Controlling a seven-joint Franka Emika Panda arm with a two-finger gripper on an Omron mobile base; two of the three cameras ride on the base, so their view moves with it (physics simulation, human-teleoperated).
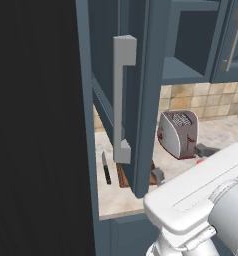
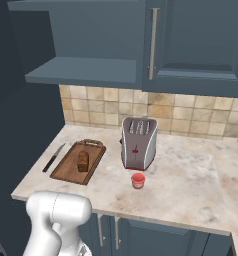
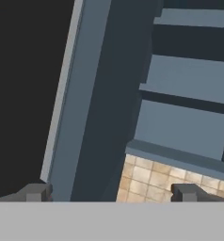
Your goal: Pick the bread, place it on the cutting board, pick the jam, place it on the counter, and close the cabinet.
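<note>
Cabinet [image 1: 141, 100] comes first for us: its panelled door stands swung out toward us, edge-on in the left base view, with the long grey bar handle [image 1: 122, 100] facing left. Below it the counter [image 2: 191, 185] carries the cutting board [image 2: 66, 167] at the left with the bread [image 2: 83, 161] already on it, and the jam [image 2: 137, 180] sits on the marble just in front of the toaster [image 2: 138, 142]. Only closing remains, we judge. Our gripper [image 3: 111, 193] has its fingers spread wide, holding nothing, close to the door's edge. We should press flat against the door's outer face, far from the hinge, and sweep steadily shut.
</note>
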